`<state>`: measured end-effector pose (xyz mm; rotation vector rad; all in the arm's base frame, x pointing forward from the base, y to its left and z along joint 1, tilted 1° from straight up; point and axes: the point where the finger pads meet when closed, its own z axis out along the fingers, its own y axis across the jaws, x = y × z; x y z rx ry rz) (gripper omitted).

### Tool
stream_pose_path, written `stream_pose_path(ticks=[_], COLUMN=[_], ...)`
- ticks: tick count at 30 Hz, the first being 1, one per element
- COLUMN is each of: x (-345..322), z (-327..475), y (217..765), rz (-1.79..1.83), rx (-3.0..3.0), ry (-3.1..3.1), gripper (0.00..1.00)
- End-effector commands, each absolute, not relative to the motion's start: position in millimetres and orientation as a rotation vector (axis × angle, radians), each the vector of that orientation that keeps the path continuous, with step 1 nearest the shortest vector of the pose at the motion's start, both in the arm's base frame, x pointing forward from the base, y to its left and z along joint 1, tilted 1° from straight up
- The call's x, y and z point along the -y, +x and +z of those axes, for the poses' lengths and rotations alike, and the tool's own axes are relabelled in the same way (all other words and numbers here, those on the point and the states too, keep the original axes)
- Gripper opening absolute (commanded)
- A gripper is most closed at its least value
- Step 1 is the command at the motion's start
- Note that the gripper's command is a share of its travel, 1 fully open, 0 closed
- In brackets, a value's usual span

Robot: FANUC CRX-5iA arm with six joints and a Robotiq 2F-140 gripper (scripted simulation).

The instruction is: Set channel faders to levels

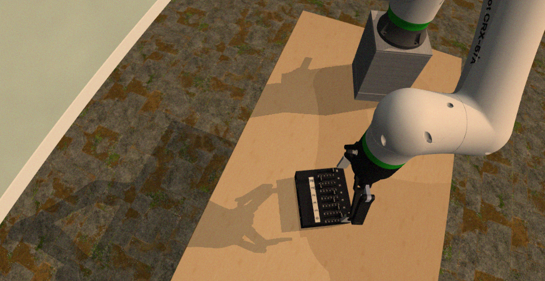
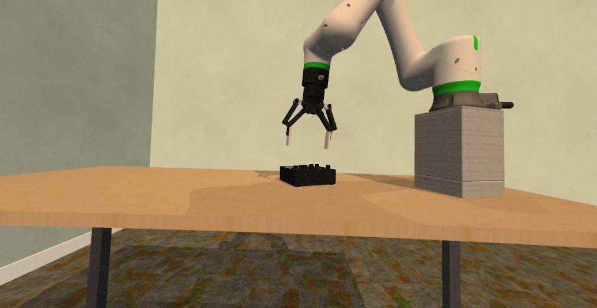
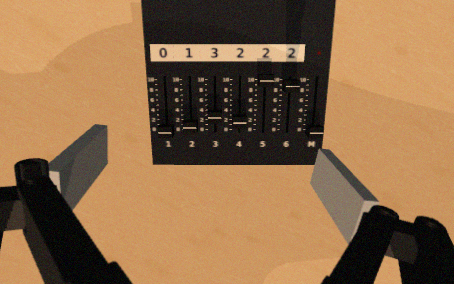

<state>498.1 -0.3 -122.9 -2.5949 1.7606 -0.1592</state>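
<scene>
My arm (image 2: 354, 17) wears a smooth cream shell with a soft sheen, like moulded plastic, banded with glossy green rings. My gripper (image 2: 307, 143) has matt black links that look like plastic or coated metal, ending in flat, dull grey finger pads. I stand on a pedestal (image 2: 459, 155) of brushed-looking grey metal with fine horizontal streaks. The table (image 2: 125, 197) is pale wood, smooth and matt, with faint grain, on dark matt legs. The lighting desk (image 3: 240, 25) is matt black, with a strip of cream paper-like tape (image 3: 226, 52). The floor (image 1: 152, 88) looks rough and mottled, like worn stone.
</scene>
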Motion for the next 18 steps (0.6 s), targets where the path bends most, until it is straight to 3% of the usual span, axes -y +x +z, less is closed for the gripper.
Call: stream_pose_path(ticks=[1, 18], x=[0.3, 0.9], z=[-122.8, -122.2], y=[498.2, 498.4], rz=[-0.160, -0.158], rx=[-1.761, -1.766], ry=[-2.595, -2.591], gripper=[1.00, 1.00])
